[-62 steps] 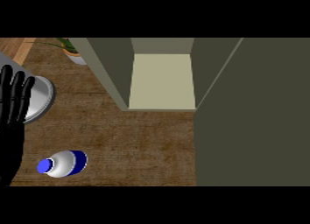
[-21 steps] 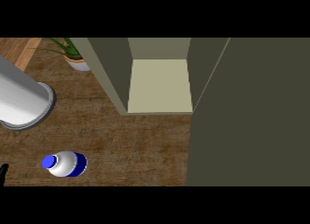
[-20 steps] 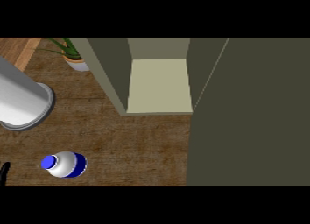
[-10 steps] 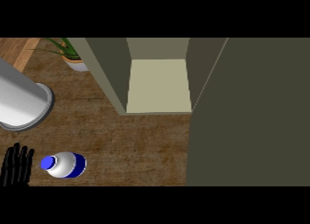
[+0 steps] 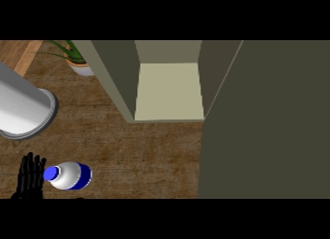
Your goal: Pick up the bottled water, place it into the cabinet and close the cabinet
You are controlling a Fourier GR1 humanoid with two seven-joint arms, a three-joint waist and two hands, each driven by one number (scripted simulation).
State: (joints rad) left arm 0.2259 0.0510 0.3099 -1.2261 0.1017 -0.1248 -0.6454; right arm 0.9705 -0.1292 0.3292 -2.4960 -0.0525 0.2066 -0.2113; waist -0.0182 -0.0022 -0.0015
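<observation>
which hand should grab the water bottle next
Left. The left hand shows at the lower left, fingers straight, right beside the bottled water on the counter. The right hand is not in view.

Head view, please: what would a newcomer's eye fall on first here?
Most likely the open cabinet at the top centre, its pale shelf bare, with its big dark door filling the right side. Next comes the blue-capped bottled water on the wooden counter at the lower left, with the black left hand right beside it, fingers straight. A grey-white cylinder with a round base slants in from the left edge.
</observation>
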